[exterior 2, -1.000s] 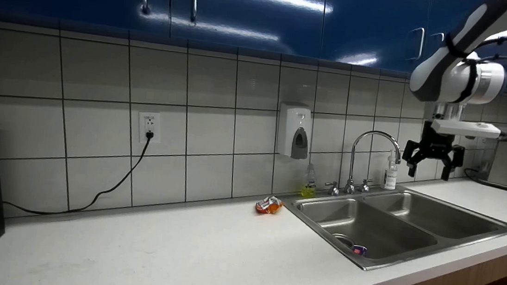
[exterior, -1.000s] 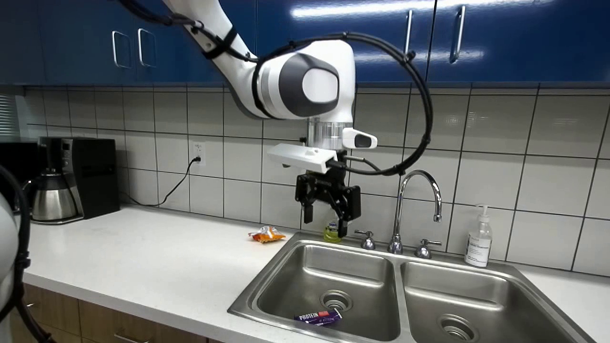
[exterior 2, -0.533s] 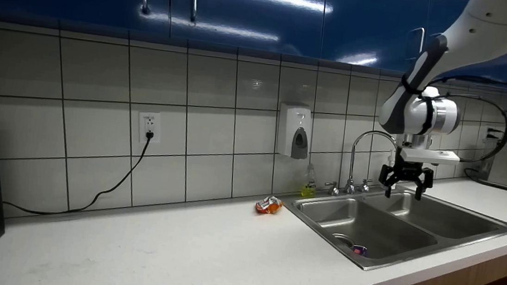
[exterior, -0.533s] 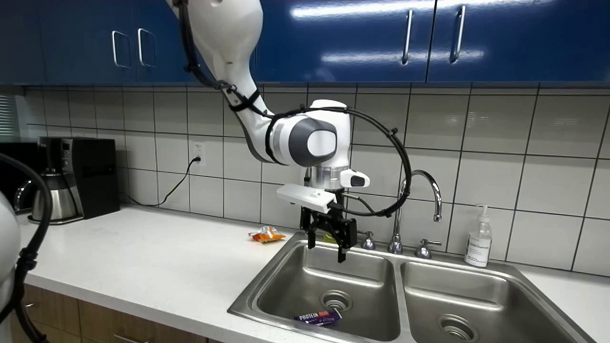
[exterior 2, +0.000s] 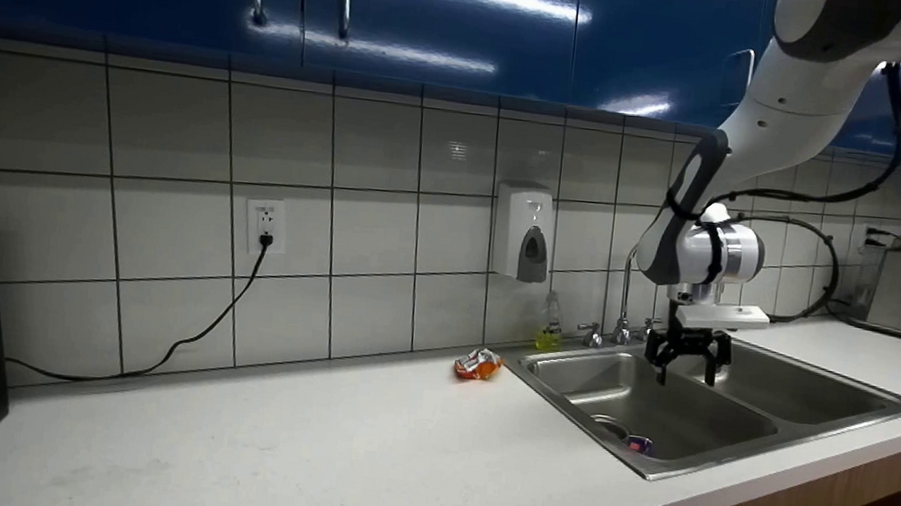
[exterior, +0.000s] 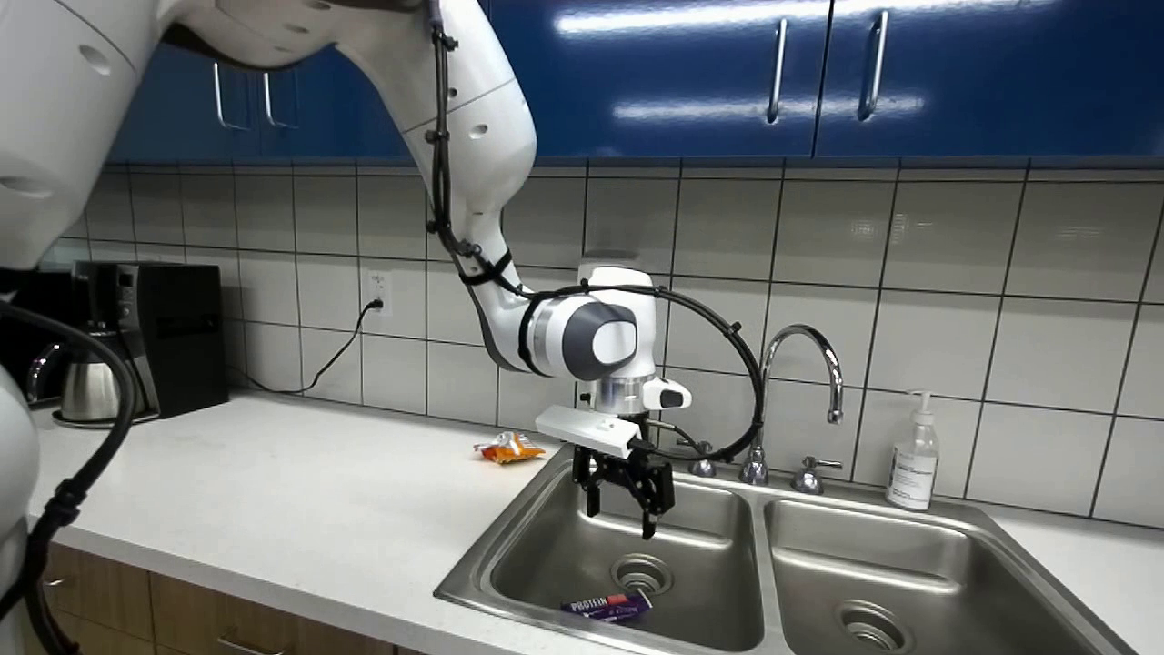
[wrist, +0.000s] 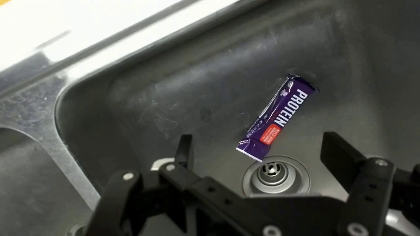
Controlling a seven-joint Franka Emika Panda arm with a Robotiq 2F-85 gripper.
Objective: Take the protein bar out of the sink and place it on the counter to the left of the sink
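The protein bar (exterior: 607, 607), in a purple wrapper with a red patch, lies flat on the floor of the sink (exterior: 768, 582) basin beside the counter. It also shows small in an exterior view (exterior 2: 639, 445). In the wrist view the whole bar (wrist: 279, 114) lies slanted, its lower end beside the drain (wrist: 272, 175). My gripper (exterior: 621, 521) is open and empty above that basin, pointing down. In the wrist view the fingers stand wide apart, with the bar mostly beyond the gap (wrist: 341, 154). The white counter (exterior: 300, 491) lies to the left of the sink.
An orange wrapper (exterior: 509, 448) lies on the counter near the sink's back corner. The chrome faucet (exterior: 762, 400) stands behind the sink. A soap bottle (exterior: 913, 464) and a bottle with yellow liquid (exterior 2: 549, 333) stand along the back. A coffee maker (exterior: 173, 337) stands at the far left.
My gripper has come down from well above the sink to low over the basin, moving left in an exterior view. It stays open. The bar has not moved.
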